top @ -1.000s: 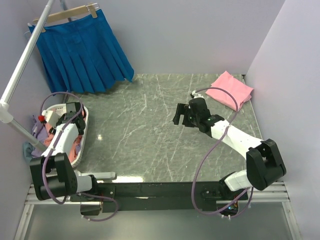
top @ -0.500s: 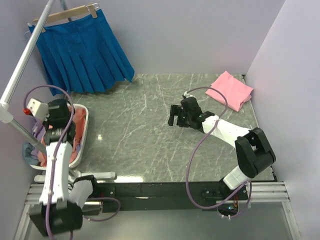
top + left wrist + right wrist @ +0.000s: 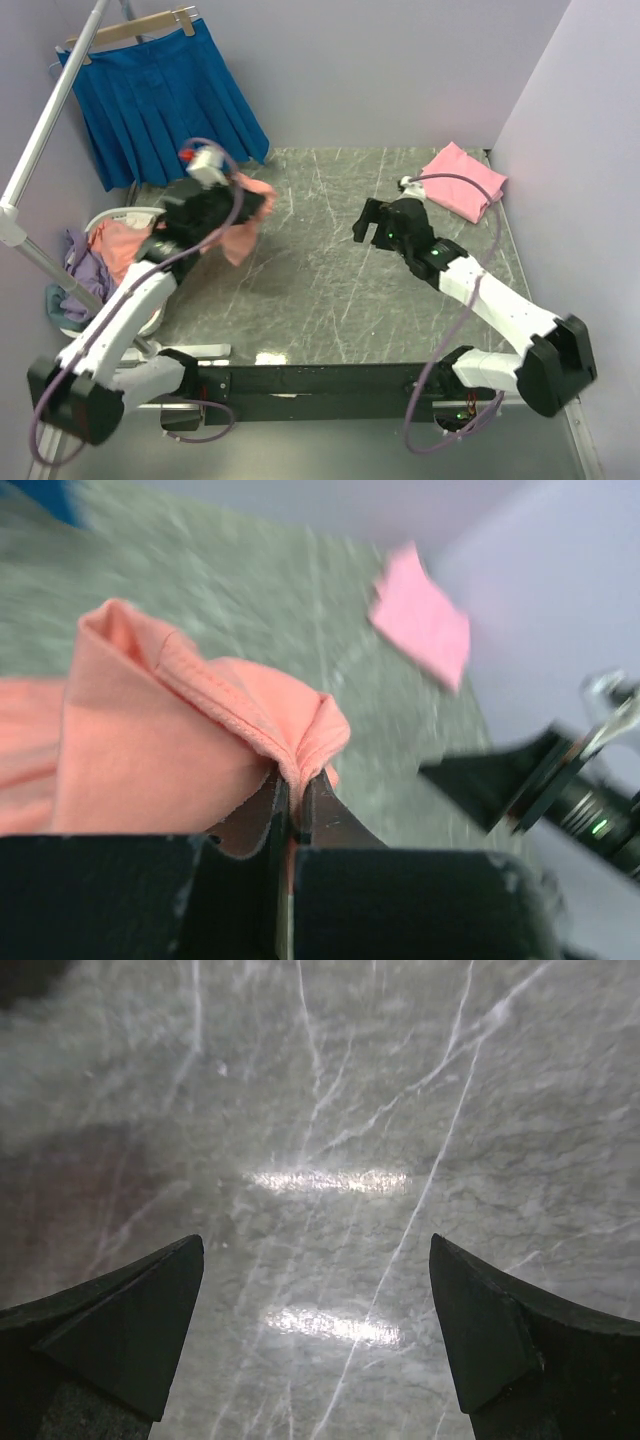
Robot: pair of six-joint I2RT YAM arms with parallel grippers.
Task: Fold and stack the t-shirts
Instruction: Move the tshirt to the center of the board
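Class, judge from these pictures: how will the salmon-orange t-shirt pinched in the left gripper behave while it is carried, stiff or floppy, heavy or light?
Probably floppy: the t-shirt bunches into soft folds at the left gripper and hangs below. Likely light, since one thin pinch holds it. It may drag on the table.

A lab test cell: plain lilac walls (image 3: pixel 400 70) enclosing a marble-look table (image 3: pixel 320 265).

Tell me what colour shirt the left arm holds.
Salmon-orange t-shirt, best in the left wrist view.
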